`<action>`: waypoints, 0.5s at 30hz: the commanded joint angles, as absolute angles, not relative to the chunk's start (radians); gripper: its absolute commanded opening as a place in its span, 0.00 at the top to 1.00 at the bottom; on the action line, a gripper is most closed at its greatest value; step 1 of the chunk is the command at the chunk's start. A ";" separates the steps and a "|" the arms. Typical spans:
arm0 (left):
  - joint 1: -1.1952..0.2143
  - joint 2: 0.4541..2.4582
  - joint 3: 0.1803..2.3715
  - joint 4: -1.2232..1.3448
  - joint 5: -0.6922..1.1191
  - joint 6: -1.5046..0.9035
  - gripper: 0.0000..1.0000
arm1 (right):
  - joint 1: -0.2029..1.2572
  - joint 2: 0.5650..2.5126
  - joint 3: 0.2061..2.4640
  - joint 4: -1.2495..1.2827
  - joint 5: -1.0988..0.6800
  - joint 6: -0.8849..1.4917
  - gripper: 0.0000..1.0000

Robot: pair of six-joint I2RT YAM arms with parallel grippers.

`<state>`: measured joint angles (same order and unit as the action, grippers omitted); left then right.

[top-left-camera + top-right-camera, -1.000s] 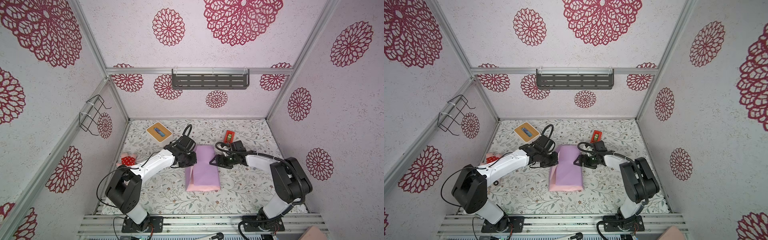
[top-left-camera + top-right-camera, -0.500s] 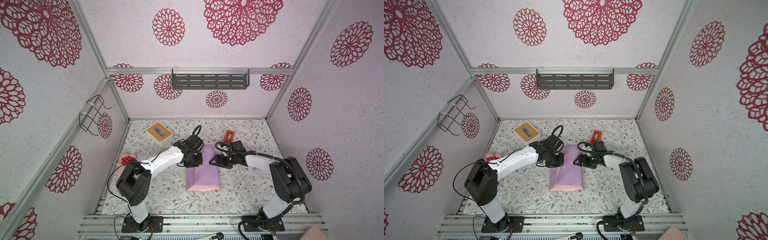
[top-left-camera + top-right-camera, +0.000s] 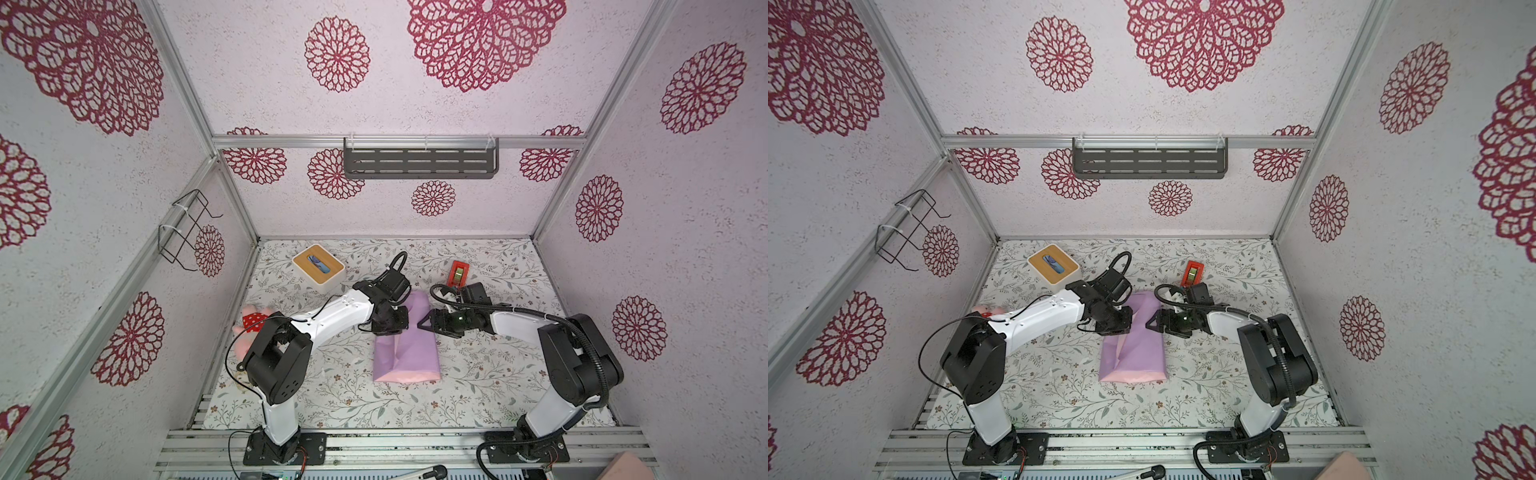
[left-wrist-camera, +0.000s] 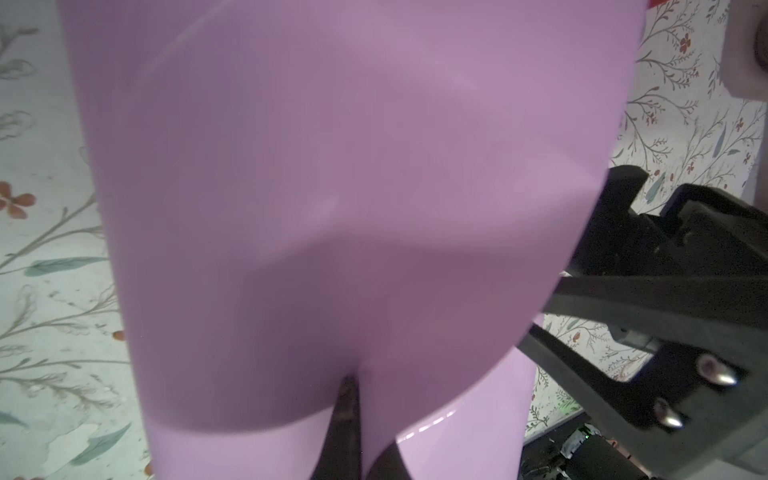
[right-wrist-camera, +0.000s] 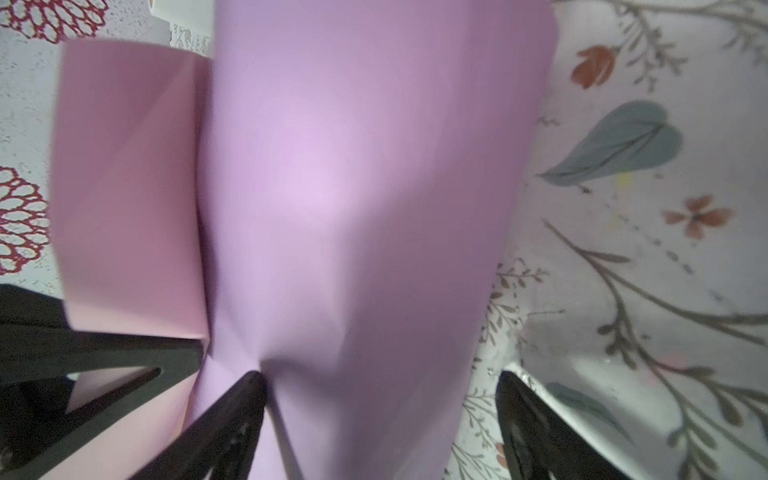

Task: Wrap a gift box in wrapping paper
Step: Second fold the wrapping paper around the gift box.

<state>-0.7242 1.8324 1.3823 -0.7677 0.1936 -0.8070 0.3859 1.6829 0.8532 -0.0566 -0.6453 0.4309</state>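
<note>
Risk comes mostly from the wrapping paper [image 3: 409, 345], which lies folded in a long lilac bundle in the middle of the surface [image 3: 478, 374]. The gift box is not visible; I judge it sits inside the far, raised part of the bundle. No tape shows on the fold, so the paper may spring open when the pressure goes. The left gripper [image 4: 347, 399] is fully closed with its tip pressed into the lilac sheet; whether it pinches a layer I cannot tell. If it pushes further, it may dent or tear the thin sheet, or slide the box sideways. The right gripper [image 5: 378, 378] stands wide open and holds nothing; one finger [image 5: 237, 407] touches the paper, the other hangs over the bare surface.

Compared with one second ago, the left arm has moved slightly further in over the bundle's left edge, and a diagonal crease shows near the front left corner. The right arm and its gripper look unchanged.
</note>
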 commanded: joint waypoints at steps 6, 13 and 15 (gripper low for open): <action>-0.735 1.852 1.404 -0.713 0.216 -0.845 1.00 | 0.410 1.729 0.802 -0.143 -0.520 0.434 0.13; -0.733 1.870 1.393 -0.640 0.254 -0.880 1.00 | 0.416 1.726 0.793 -0.135 -0.517 0.445 0.13; -0.733 1.877 1.399 -0.630 0.264 -0.885 1.00 | 0.417 1.723 0.791 -0.135 -0.516 0.448 0.13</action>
